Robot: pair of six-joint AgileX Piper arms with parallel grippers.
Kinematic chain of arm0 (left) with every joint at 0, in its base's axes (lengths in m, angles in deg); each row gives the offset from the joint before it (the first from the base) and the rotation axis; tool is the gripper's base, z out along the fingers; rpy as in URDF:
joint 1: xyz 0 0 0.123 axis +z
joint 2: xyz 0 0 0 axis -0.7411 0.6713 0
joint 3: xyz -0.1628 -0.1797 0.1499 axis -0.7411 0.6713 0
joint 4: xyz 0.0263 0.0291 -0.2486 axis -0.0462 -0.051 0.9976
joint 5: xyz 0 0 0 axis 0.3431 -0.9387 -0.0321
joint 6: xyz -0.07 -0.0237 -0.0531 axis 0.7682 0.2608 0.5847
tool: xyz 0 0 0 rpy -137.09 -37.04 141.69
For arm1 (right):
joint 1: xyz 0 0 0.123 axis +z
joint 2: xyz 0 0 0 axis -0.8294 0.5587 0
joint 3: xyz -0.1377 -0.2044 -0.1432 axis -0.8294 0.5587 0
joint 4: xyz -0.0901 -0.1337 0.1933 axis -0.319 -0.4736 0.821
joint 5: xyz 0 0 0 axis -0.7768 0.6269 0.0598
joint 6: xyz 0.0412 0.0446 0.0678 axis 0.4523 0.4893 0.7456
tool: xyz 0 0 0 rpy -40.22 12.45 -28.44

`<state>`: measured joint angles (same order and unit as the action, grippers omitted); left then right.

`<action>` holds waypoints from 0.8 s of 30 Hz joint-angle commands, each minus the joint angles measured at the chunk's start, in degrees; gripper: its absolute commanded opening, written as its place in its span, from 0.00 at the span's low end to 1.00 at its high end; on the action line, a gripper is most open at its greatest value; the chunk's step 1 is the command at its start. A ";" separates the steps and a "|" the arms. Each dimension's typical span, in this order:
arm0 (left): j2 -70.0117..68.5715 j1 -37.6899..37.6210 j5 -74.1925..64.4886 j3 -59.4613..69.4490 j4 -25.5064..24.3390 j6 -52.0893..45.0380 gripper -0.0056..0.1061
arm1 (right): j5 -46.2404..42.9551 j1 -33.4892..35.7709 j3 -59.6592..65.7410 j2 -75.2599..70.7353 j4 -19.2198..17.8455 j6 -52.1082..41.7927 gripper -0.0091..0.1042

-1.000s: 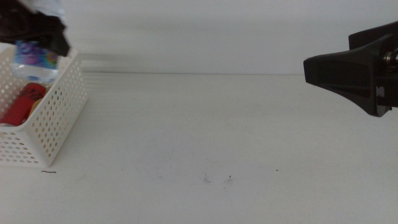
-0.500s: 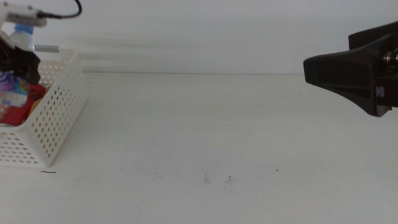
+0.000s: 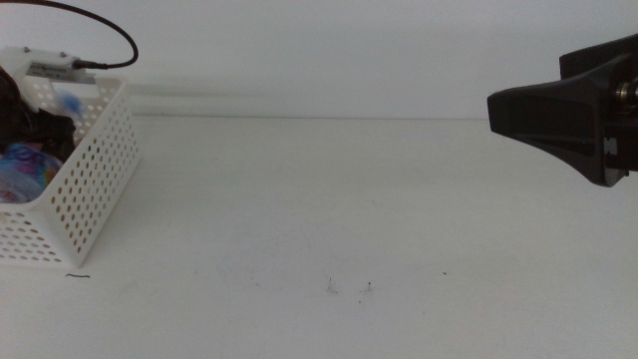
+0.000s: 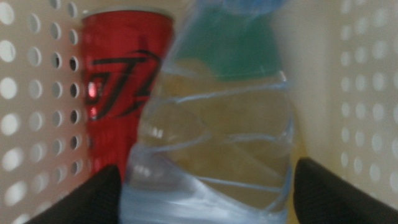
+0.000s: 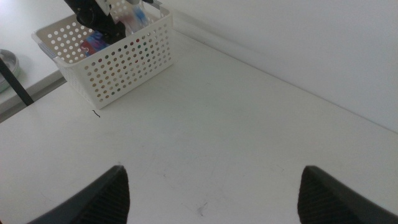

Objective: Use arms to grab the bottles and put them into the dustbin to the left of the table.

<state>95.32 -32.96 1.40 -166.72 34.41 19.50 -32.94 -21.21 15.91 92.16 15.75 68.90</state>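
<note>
At the table's left edge stands the white perforated dustbin [image 3: 92, 189] [image 5: 124, 70]. My left gripper [image 3: 40, 125] [image 4: 207, 171] reaches down inside it. Its jaws are spread wide, and the clear water bottle [image 4: 211, 143] [image 3: 25, 168] sits blurred between them, almost filling the gap. The red soda can [image 4: 124, 93] lies against the dustbin's wall [image 4: 367, 93]. Behind the water bottle shows the green label of the tea bottle [image 4: 231, 46]. Over the right side of the table my right gripper [image 3: 498, 108] [image 5: 211, 171] hangs open and holds nothing.
The white table [image 3: 329, 199] stretches from the dustbin to the right arm, with a few tiny dark specks [image 3: 369, 289] near the front. A black cable [image 3: 100, 25] loops above the left gripper's white housing. Past the table's left edge is a dark stand [image 5: 15, 84].
My left gripper has gone down into the dustbin with the water bottle, which now sits low among the other bottles. The right arm has not moved.
</note>
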 commanded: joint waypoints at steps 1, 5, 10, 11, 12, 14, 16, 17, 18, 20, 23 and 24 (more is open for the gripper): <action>-2.27 -0.02 -1.89 -0.67 0.79 1.56 0.89 | -0.06 0.02 -0.50 -0.18 -0.17 -0.12 0.81; -7.03 -0.11 -5.38 -0.67 2.24 5.04 0.89 | -0.06 0.02 -0.50 -0.18 -0.17 -0.12 0.81; -17.75 -0.94 -4.98 1.88 7.06 5.78 0.89 | -0.06 0.02 -0.50 -0.18 -0.17 -0.12 0.81; -20.66 -1.79 -3.90 3.08 7.72 5.78 0.89 | -0.06 0.02 -0.50 -0.18 -0.17 -0.12 0.81; -23.76 -3.10 -2.95 4.23 8.37 5.59 0.89 | -0.06 0.02 -0.50 -0.18 -0.17 -0.12 0.81; -30.05 -6.33 -0.65 8.08 10.13 3.46 0.89 | -0.06 0.02 -0.50 -0.18 -0.17 -0.12 0.81; -35.78 -10.36 4.53 13.03 11.28 3.21 0.89 | -0.06 0.02 -0.50 -0.18 -0.17 -0.12 0.81; -39.09 -12.75 7.66 15.91 11.53 3.20 0.89 | -0.06 0.02 -0.50 -0.18 -0.17 -0.12 0.81; -41.70 -15.21 10.18 18.38 11.53 2.89 0.89 | -0.06 0.02 -0.50 -0.18 -0.17 -0.12 0.81; -48.00 -20.34 16.87 25.02 11.53 2.87 0.89 | -0.06 0.02 -0.50 -0.18 -0.17 -0.12 0.81; -56.41 -26.95 27.35 34.46 11.53 5.31 0.89 | -0.06 0.02 -0.50 -0.18 -0.17 -0.12 0.81; -58.47 -28.47 30.84 37.57 11.53 5.42 0.89 | -0.06 0.02 -0.50 -0.18 -0.17 -0.12 0.81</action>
<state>39.57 -59.49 26.41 -133.16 45.70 23.64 -32.94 -21.21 15.91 92.16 15.75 68.90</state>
